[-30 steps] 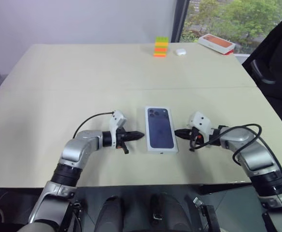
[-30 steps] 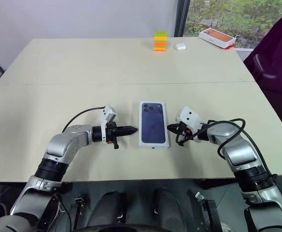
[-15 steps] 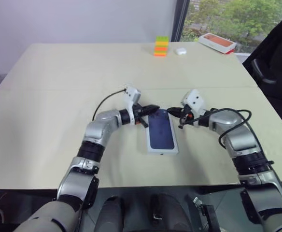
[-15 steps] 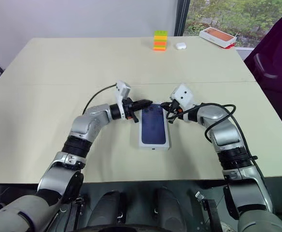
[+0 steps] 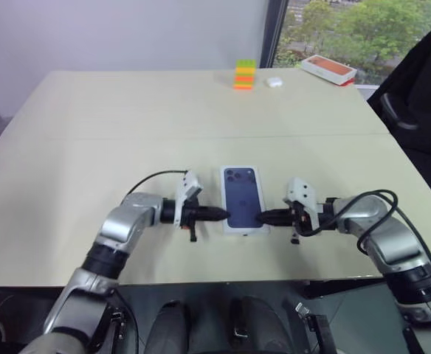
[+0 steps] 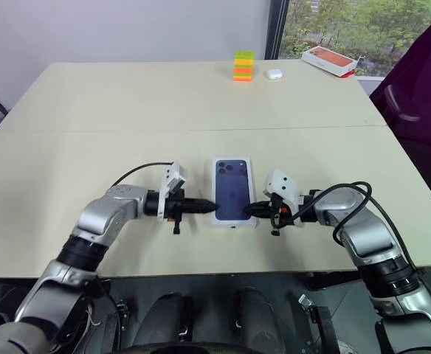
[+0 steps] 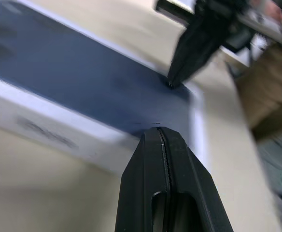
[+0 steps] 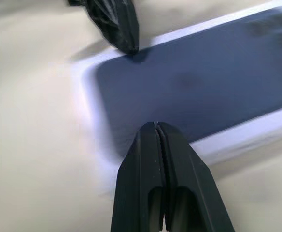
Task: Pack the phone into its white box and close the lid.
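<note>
Lid (image 5: 244,200), shallow white cardboard cover with dark phone picture: lower centre of frame, on its white box on beige table (image 5: 127,133). Left gripper (image 5: 223,214) and right gripper (image 5: 261,217): clenched, empty, tips against lid's near long edges. Upper centre: stacked coloured blocks (image 5: 245,74). Upper right: orange-topped box (image 5: 329,68).

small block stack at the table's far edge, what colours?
The block stack has green, yellow and orange layers, clearest in the right eye view.
</note>
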